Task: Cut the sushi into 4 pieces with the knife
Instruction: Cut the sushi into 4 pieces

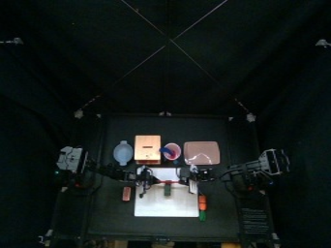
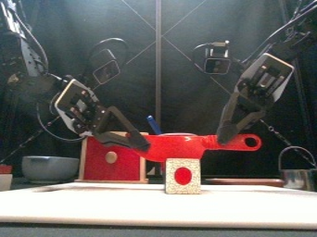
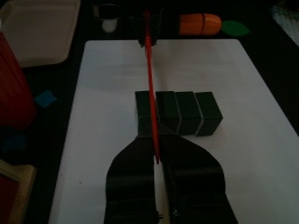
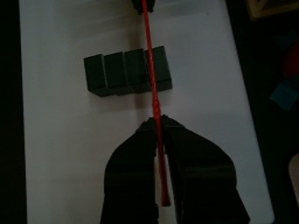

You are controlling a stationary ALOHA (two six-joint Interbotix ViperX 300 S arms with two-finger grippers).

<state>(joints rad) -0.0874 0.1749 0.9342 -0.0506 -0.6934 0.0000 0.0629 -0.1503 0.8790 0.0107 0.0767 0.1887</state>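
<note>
On the board (image 3: 111, 87), the sushi (image 2: 184, 176) faces me end-on, long axis front to back. Above it, my left gripper (image 3: 156, 150) and right gripper (image 4: 160, 131) both clamp the knife (image 2: 186, 143) crosswise, apparently over an end seam.

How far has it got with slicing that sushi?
Done: the red knife is up, with the left fingers and right fingers gripping opposite ends. In hand: the blade is lined up over a seam one block from the sushi roll's end. Left: the blocks show no gaps on the white cutting board, so every cut remains.
</note>
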